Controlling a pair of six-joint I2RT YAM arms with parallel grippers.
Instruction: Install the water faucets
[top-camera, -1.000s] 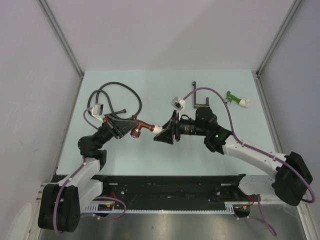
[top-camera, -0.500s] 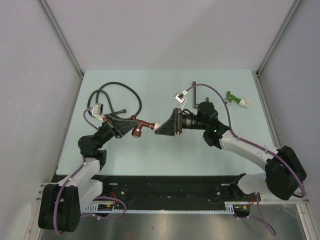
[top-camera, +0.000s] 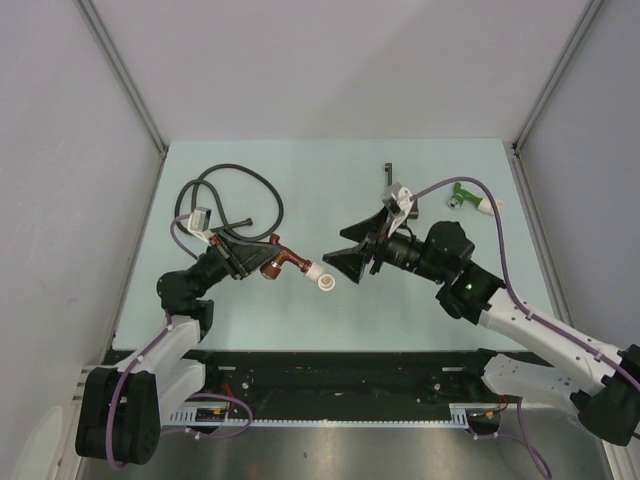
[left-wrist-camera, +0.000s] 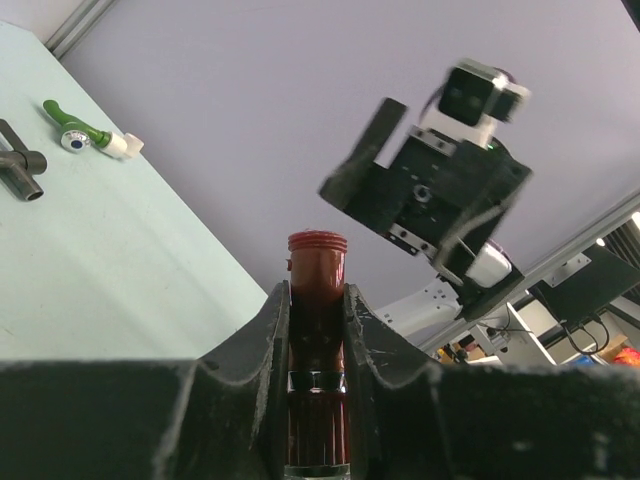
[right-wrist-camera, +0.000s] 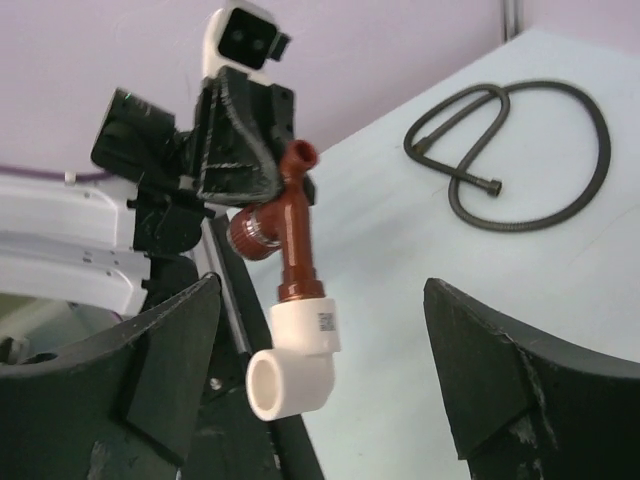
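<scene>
Here the reddish-brown tap-shaped faucet (top-camera: 290, 262) is hanging above the pale green table (top-camera: 300, 315), left of centre. Its long axis is running left to right, with its white plastic elbow fitting (top-camera: 324, 279) pointing toward the right gripper (top-camera: 338, 248) — jaws spread wide, just clear of it. The left gripper (top-camera: 252, 260) is clamping the faucet's body. A coiled black hose (top-camera: 240, 190) is lying behind it — a green faucet (top-camera: 468, 198) far right.

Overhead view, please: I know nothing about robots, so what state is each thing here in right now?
Left fingers: shut on the copper faucet.
Right fingers: open, holding nothing, apart from the faucet.
Copper faucet: held off the table, white elbow on its free end.
Green faucet: lying on the table, far right, untouched.
Black hose: coiled loosely on the table, left of centre.
Dark bracket: lying on the table.
</scene>
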